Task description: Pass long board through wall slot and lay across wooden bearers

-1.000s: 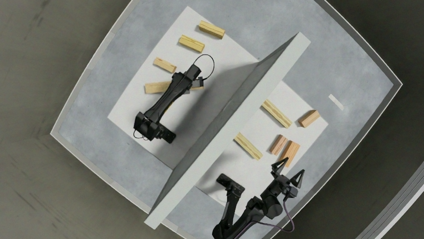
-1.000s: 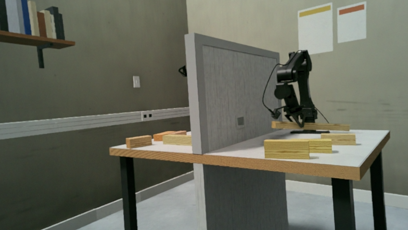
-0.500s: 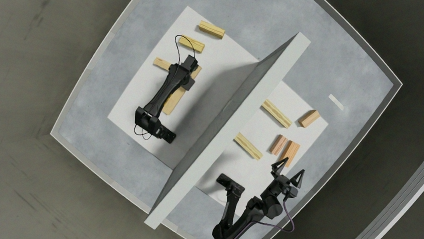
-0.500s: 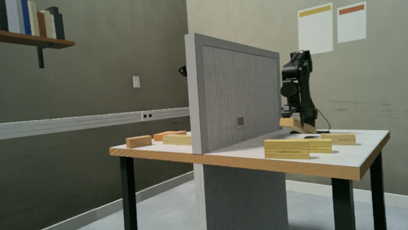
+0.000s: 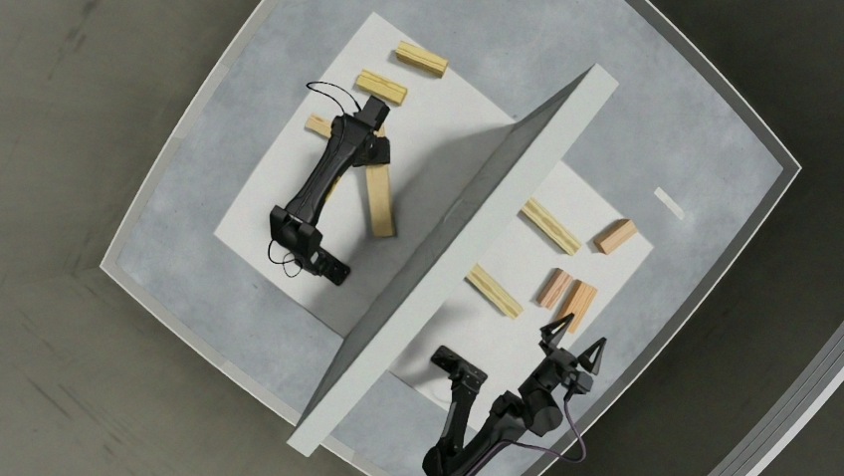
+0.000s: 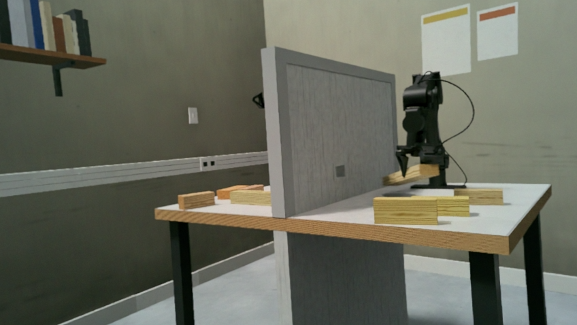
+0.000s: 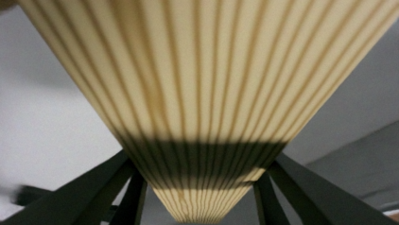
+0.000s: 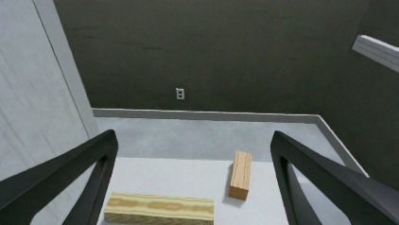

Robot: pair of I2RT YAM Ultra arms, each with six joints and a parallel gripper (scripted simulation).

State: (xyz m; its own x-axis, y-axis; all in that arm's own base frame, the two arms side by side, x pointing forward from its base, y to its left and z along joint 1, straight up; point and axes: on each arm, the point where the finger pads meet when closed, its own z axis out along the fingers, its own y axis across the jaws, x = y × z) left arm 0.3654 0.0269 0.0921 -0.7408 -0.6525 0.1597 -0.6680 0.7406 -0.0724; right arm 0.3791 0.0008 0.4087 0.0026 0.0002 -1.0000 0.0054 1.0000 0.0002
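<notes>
Long board gripped aloft by left gripper, left-arm side of grey wall; right gripper held wide, beyond wall.

Count from my station: one board, one wall, two arms, two bearers; three blocks towards one short edge, three offcuts towards the opposite.

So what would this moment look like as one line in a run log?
left hand: shut on board | board: raised, tilted, not in slot | right hand: open, empty
</notes>
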